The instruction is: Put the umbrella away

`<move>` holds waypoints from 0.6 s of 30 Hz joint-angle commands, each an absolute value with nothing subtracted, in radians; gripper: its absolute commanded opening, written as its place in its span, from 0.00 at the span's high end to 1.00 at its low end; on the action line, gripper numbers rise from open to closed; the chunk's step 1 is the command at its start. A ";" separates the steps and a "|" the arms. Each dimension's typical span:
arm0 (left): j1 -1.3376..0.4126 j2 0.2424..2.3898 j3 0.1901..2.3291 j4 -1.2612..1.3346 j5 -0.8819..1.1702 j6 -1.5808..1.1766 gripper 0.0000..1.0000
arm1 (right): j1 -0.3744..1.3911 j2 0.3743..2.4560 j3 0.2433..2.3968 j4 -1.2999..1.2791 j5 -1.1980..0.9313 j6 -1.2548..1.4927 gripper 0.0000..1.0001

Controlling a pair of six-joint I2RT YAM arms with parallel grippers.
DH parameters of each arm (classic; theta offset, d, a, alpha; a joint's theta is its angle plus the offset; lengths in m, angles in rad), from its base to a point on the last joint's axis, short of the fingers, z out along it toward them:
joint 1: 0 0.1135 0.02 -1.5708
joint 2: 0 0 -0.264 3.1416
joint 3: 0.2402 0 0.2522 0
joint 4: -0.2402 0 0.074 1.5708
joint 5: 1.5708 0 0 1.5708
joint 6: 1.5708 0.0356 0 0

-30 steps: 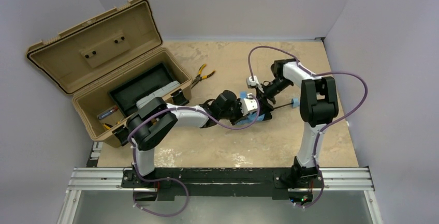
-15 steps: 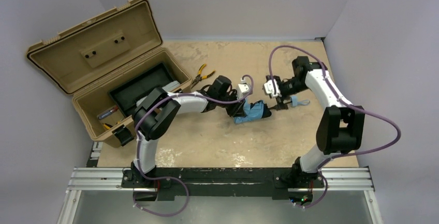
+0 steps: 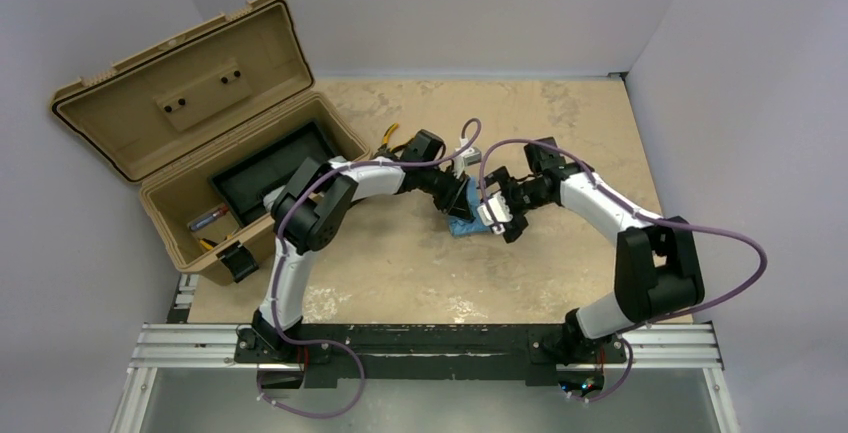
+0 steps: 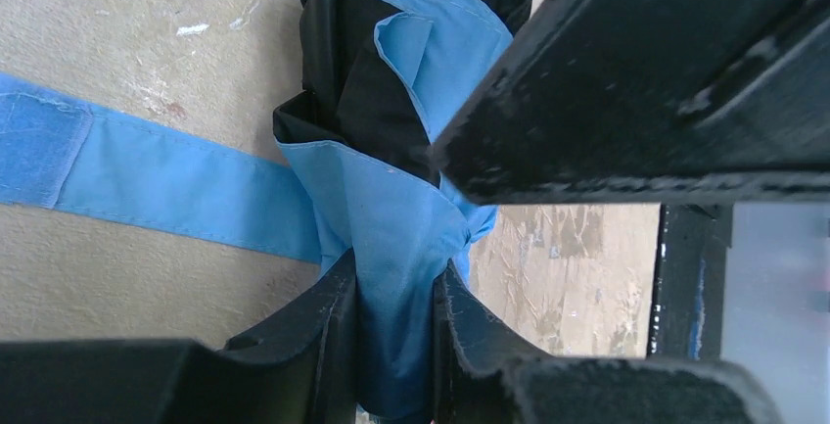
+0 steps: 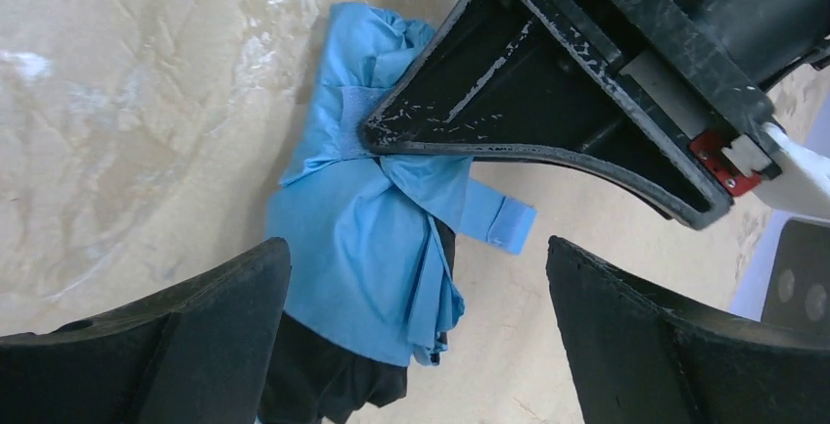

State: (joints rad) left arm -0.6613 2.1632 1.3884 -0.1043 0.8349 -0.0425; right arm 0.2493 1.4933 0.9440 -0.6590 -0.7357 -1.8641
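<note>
Pinching the umbrella (image 3: 468, 218) with the left jaws, closed narrow on a fold of its sky-blue fabric, and poising the right jaws over it, spread wide and gripping nothing. Collapsed to a crumpled bundle, lying mid-tabletop (image 3: 400, 263) with the closure strap (image 4: 147, 174) loose and flat alongside, well apart from the open toolbox (image 3: 172, 221) at the left. Judged about half done: folding finished by the look of it, with wrapping and fastening the strap probably left to do, then carrying the bundle across and setting it inside the toolbox.
</note>
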 commanded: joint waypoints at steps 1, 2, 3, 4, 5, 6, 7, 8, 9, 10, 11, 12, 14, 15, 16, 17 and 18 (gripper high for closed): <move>-0.657 2.305 1.349 -0.428 0.771 -0.059 1.00 | 0.285 1.515 0.899 -0.484 -0.627 -1.766 0.03; -0.657 2.313 1.356 -0.433 0.779 -0.064 1.00 | 0.292 1.518 0.884 -0.473 -0.610 -1.759 0.03; -0.656 2.318 1.360 -0.432 0.783 -0.071 1.00 | 0.300 1.521 0.871 -0.463 -0.593 -1.752 0.03; -0.655 2.322 1.363 -0.430 0.789 -0.075 1.00 | 0.308 1.525 0.857 -0.452 -0.580 -1.739 0.04; -0.656 2.326 1.365 -0.428 0.794 -0.080 1.00 | 0.315 1.532 0.848 -0.444 -0.568 -1.733 0.04; -0.655 2.329 1.368 -0.427 0.795 -0.086 1.00 | 0.324 1.541 0.840 -0.433 -0.553 -1.718 0.05; -0.655 2.332 1.371 -0.428 0.799 -0.090 1.00 | 0.336 1.549 0.834 -0.413 -0.539 -1.697 0.05; -0.655 2.337 1.375 -0.428 0.803 -0.096 1.00 | 0.343 1.563 0.832 -0.405 -0.528 -1.683 0.06; -0.655 2.338 1.377 -0.428 0.804 -0.099 1.00 | 0.352 1.574 0.831 -0.396 -0.522 -1.667 0.07; -0.655 2.338 1.378 -0.427 0.808 -0.102 1.00 | 0.362 1.584 0.829 -0.383 -0.516 -1.647 0.07; -0.656 2.337 1.378 -0.424 0.810 -0.106 1.00 | 0.371 1.592 0.828 -0.369 -0.502 -1.629 0.09; -0.656 2.336 1.379 -0.422 0.811 -0.109 1.00 | 0.381 1.603 0.829 -0.359 -0.489 -1.614 0.12; -0.656 2.330 1.378 -0.414 0.812 -0.122 1.00 | 0.396 1.630 0.840 -0.364 -0.468 -1.591 0.23; -0.654 2.328 1.380 -0.410 0.812 -0.131 1.00 | 0.406 1.645 0.852 -0.382 -0.455 -1.583 0.32; -0.654 2.324 1.384 -0.402 0.813 -0.143 1.00 | 0.415 1.662 0.869 -0.406 -0.445 -1.571 0.47; -0.652 2.317 1.384 -0.388 0.811 -0.162 0.99 | 0.421 1.677 0.886 -0.434 -0.437 -1.558 0.60; -0.649 2.303 1.384 -0.369 0.806 -0.184 0.97 | 0.426 1.687 0.904 -0.460 -0.426 -1.554 0.70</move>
